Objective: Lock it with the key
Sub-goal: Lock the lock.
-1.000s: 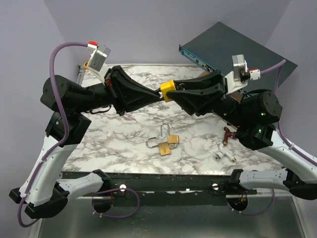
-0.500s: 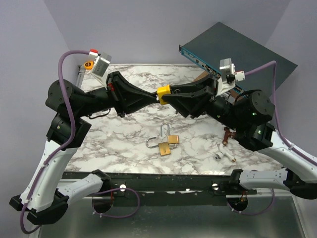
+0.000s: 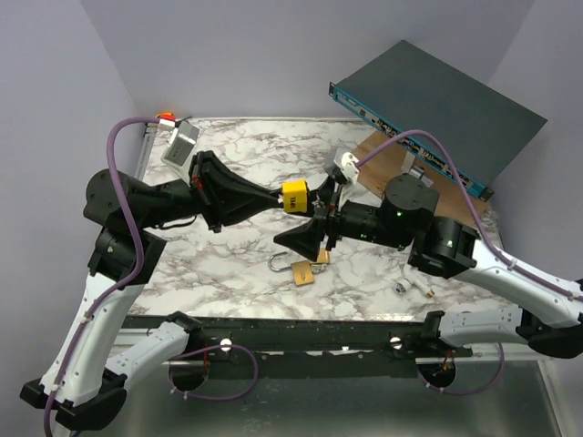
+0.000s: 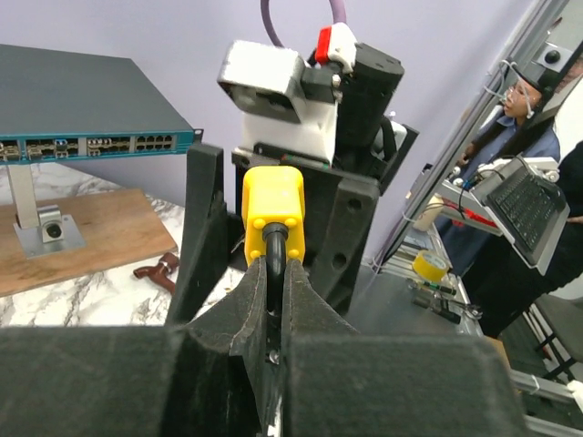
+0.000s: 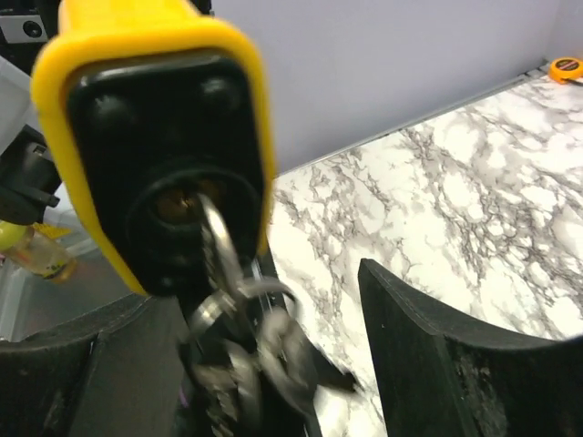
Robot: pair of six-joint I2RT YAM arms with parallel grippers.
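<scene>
A yellow padlock [image 3: 295, 196] hangs in the air over the marble table [image 3: 228, 264]. My left gripper [image 3: 271, 196] is shut on its black shackle [image 4: 273, 250], and the yellow body [image 4: 273, 205] sticks out past the fingertips. In the right wrist view the key [image 5: 209, 238] sits in the keyhole of the lock [image 5: 155, 137], with a ring of keys [image 5: 250, 341] dangling blurred below it. My right gripper [image 3: 305, 238] is just below the lock and open. Its fingers [image 5: 455, 364] stand wide apart on either side of the keys and touch nothing.
Brass padlocks [image 3: 305, 270] lie on the marble under the right gripper. A small white and silver piece [image 3: 407, 285] lies to their right. At the back right a network switch [image 3: 437, 100] leans above a wooden board [image 3: 383, 159]. An orange tape roll [image 5: 567, 68] sits at the far edge.
My right gripper opened and let go of the lock's yellow body, then swung down and left to below the lock. The keys now swing free from the keyhole. The left gripper kept the lock.
</scene>
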